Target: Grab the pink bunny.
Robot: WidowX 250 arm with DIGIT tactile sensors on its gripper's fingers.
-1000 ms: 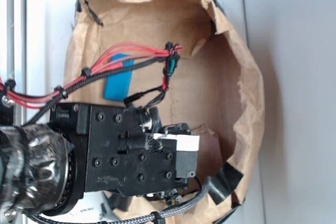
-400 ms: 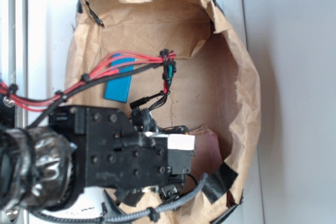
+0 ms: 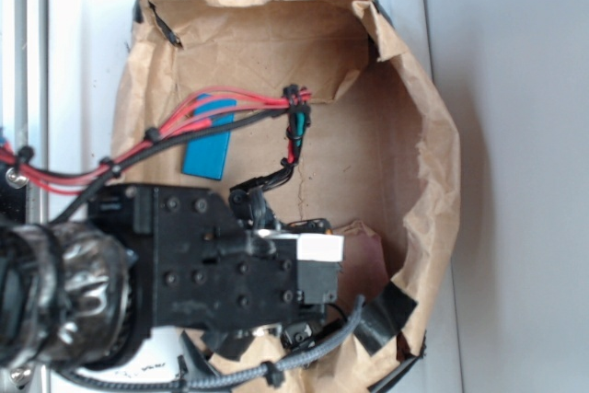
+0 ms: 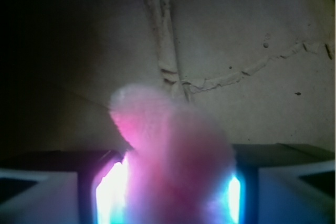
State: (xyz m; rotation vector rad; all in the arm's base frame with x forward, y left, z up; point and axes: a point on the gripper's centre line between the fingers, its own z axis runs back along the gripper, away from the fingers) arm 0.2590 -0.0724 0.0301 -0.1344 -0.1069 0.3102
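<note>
Arm (image 3: pixel 138 273) lay across the lower left of the exterior view, reaching rightward into the paper-lined bin (image 3: pixel 433 181), with its gripper (image 3: pixel 317 273) low near the bin's bottom right. Compared with a second ago the head had slid a little further in and down, then barely moved in the last fraction, which suggested it had settled at grasp height. A blue block (image 3: pixel 206 149) lay on the floor above the arm, well apart from the fingers. The bunny itself was hidden under the gripper here.

Wrist view showed the bunny (image 4: pixel 173 161) filling the gap between the two fingers (image 4: pixel 37 195), pink fuzz pressed close to both pads, an ear or limb sticking up. The jaws looked closed onto it, though whether the hold was firm I could not tell. Paper floor (image 4: pixel 252 35) lay behind.
</note>
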